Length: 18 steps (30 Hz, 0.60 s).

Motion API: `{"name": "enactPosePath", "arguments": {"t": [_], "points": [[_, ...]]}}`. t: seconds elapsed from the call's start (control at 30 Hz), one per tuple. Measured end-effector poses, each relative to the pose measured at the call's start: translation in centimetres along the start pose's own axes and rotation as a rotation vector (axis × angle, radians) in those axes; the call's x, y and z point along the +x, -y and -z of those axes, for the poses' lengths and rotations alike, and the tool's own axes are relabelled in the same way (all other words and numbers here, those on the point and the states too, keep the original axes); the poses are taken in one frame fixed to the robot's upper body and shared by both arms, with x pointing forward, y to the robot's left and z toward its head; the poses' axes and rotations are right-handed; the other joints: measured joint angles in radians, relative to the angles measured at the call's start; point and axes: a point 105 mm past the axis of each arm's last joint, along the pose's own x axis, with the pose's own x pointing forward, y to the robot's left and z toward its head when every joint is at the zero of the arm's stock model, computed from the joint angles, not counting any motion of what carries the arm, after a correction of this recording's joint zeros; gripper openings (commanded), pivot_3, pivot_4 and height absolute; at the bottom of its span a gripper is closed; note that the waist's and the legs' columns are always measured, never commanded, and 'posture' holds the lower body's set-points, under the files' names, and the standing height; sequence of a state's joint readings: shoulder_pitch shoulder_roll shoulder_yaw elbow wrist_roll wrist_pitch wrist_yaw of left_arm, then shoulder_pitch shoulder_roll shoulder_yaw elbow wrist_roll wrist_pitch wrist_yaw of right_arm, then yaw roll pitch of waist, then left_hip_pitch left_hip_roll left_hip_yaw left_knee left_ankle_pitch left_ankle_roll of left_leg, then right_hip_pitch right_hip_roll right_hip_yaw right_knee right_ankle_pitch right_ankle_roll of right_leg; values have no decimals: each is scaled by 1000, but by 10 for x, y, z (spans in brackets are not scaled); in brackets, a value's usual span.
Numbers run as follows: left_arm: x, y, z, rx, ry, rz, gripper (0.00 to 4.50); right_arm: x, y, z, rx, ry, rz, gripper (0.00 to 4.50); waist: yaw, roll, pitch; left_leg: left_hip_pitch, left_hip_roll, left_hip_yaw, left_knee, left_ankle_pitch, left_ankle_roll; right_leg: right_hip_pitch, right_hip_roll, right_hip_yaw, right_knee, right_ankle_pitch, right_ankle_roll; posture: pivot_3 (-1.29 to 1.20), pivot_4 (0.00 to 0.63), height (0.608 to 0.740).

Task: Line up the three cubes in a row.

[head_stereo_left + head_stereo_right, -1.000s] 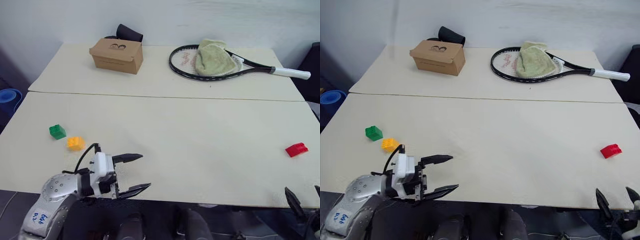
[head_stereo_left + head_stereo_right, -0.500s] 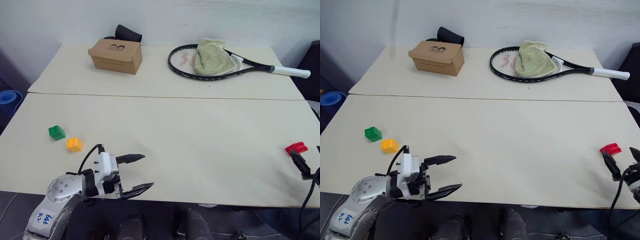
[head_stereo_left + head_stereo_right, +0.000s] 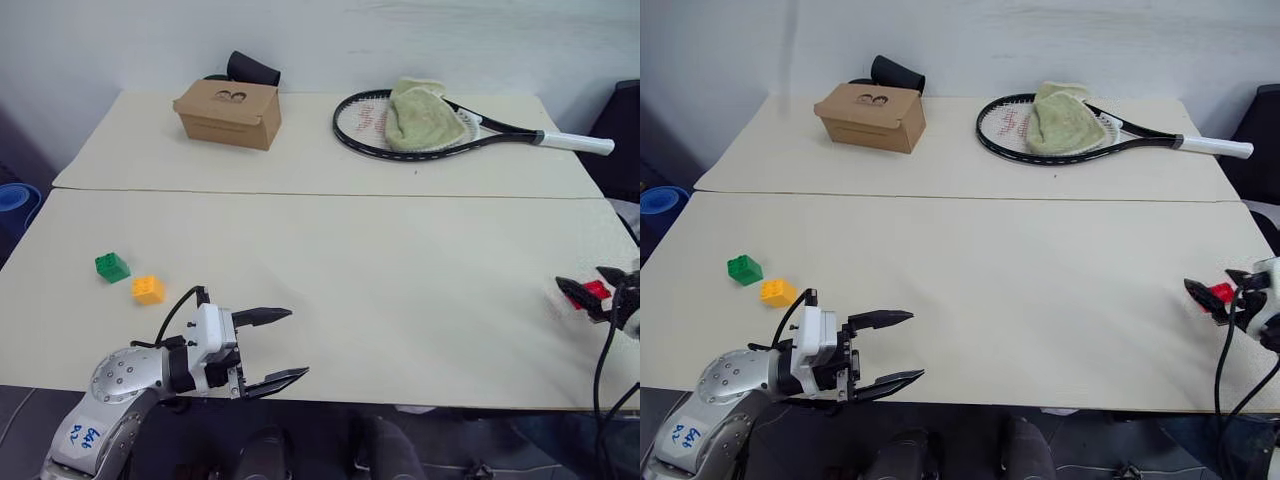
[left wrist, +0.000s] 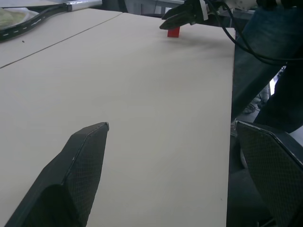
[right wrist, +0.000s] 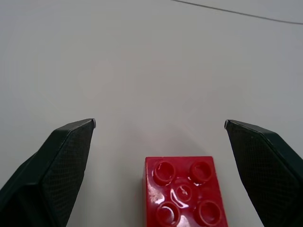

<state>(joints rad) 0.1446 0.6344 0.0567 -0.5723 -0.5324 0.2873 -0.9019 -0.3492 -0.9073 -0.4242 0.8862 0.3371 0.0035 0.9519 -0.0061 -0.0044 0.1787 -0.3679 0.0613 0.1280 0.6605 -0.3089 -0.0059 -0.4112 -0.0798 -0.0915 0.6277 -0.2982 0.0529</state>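
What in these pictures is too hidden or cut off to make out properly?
- Dark object behind the cardboard box, head views: box hides its base.
- Racket strings: green towel covers them.
- Red cube, right wrist view: cut off by the picture's edge.
- Blue object beside the table: cut off by the edge.

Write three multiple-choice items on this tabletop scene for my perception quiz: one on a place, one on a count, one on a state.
1. Where is the small red studded plastic block?
A. between the right gripper's open fingers
B. on the brown cardboard box
C. beside the green block

2. How many studded blocks lie on the cream table?
A. two
B. three
C. five

3. The left gripper is:
A. shut on the yellow-orange block
B. open, holding nothing
C. shut on the tennis racket

Answers: 1 A, the fingers flank it. 2 B, green, yellow-orange, red. 3 B, its fingers are spread apart.
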Motion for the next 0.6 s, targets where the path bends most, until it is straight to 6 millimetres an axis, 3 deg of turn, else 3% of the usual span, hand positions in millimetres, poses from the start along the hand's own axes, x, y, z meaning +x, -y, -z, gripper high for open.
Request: {"name": "enactPosePath", "arguments": {"t": [0.2, 0.33, 0.5, 0.6], "points": [[-1, 0, 0, 5, -6, 10, 4477, -2, 5, 13, 25, -57, 29, 4500, 0, 0, 0, 0, 1, 1, 0, -1, -1, -1, 0, 1, 0, 0, 0, 0, 150, 740], [-1, 0, 0, 7, -5, 16, 4500, -8, 6, 20, 40, -69, 36, 3264, 0, 0, 0, 0, 1, 2, 0, -1, -1, -1, 0, 2, 0, 0, 0, 0, 150, 740], [-1, -2, 0, 6, -6, 12, 4500, -13, 6, 15, 37, -32, 20, 1655, 0, 0, 0, 0, 1, 2, 0, -1, -1, -1, 0, 2, 0, 0, 0, 0, 150, 740], [-2, -5, 3, -4, -11, 3, 4500, -15, -1, 12, 9, -28, -33, 1504, -1, 0, 0, 0, 2, 2, 0, -1, -1, -1, 0, 3, 0, 0, 0, 0, 150, 740]]}}
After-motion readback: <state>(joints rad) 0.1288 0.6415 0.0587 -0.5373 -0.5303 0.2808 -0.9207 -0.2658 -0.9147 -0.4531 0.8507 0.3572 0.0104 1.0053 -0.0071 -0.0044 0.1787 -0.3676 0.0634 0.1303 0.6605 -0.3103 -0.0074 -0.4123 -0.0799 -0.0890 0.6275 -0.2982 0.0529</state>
